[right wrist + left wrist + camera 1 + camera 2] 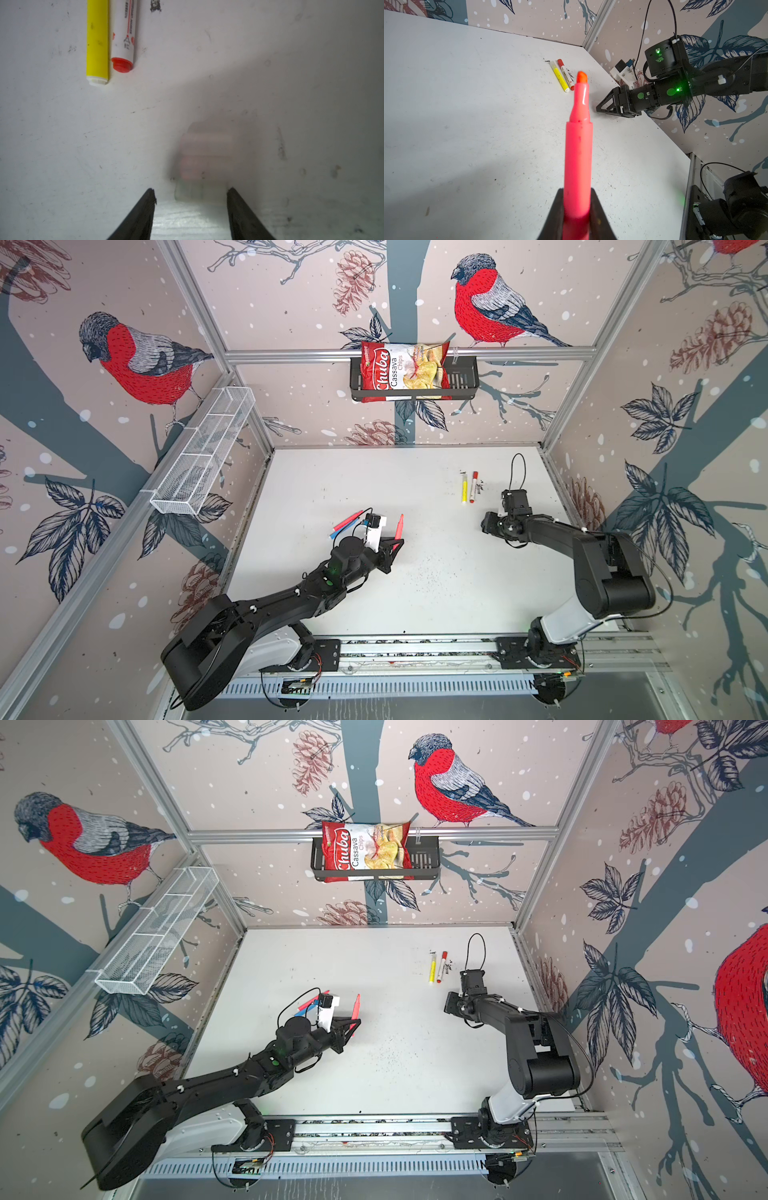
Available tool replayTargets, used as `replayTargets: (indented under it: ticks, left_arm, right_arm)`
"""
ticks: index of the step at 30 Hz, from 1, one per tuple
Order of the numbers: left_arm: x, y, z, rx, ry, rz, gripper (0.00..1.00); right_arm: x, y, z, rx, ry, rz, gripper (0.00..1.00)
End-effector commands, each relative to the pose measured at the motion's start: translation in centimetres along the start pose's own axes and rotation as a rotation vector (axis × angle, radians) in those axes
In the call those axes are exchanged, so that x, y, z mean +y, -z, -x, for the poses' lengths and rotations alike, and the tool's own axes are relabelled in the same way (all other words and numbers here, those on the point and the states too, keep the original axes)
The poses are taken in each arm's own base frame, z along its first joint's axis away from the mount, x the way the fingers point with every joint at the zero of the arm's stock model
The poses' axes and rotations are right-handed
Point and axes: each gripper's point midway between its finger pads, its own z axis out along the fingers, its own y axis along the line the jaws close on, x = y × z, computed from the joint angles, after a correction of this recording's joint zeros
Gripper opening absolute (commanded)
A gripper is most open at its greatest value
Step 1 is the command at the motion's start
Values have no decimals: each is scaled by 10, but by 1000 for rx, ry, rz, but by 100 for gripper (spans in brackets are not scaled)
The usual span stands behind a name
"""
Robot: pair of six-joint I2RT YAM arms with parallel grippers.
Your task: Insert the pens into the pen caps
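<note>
The step in hand looks to be fetching a cap for a pen that is already lifted. The left jaws are clamped on the lower barrel of the pink pen. It is a smooth, glossy plastic tube that steps down to a narrower neck and ends in a bare, chisel-cut orange-red felt tip. In both top views it is held left of centre, clear of the matte, scuffed white tabletop. The right jaws, right of centre, are down at the tabletop and stand partly apart. Only bare tabletop lies just beyond and between their tips, with a patch that is blurred and faintly pink. No cap is gripped there yet. The next move calls for finding a cap and closing squarely on it without letting it roll. It must then be raised with its mouth lined up on the felt tip. The yellow pen and the white-barrelled pen lie side by side toward the upper right and seem already capped. A red pen and a blue pen lie together at the left, partly hidden.
</note>
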Motion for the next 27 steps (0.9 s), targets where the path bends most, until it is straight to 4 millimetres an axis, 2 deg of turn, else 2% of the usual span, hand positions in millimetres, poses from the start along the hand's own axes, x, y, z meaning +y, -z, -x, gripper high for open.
replayTargets:
  ticks: [1, 3, 8, 10, 12, 15, 19, 23, 27]
  left_arm:
    - [-3, 1, 5, -19, -10, -11, 0]
    - [-2, 1, 4, -18, -9, -10, 0]
    - [-2, 1, 4, -21, -11, -7, 0]
    - [-2, 1, 5, -20, -11, -9, 0]
    - [-2, 1, 5, -21, -13, -8, 0]
    - [-3, 2, 7, -25, -11, -10, 0]
    - [-4, 4, 8, -31, -10, -13, 0]
    - [-4, 4, 7, -27, -12, -14, 0]
    - [-4, 4, 7, -25, -15, -11, 0]
  right_arm:
    - [14, -1, -1, -4, 13, 48, 56]
    - [25, -1, -8, 4, 23, 70, 56]
    - [66, 6, -18, 10, 104, 197, 56]
    - [86, 16, -19, 7, 143, 288, 55]
    - [98, 26, -13, -12, 151, 353, 55]
    - [93, 38, 7, -55, 121, 358, 56]
    - [70, 34, 27, -69, 92, 233, 56]
    - [59, 22, 30, -27, 106, 145, 54]
    - [52, 11, 22, 6, 129, 88, 52]
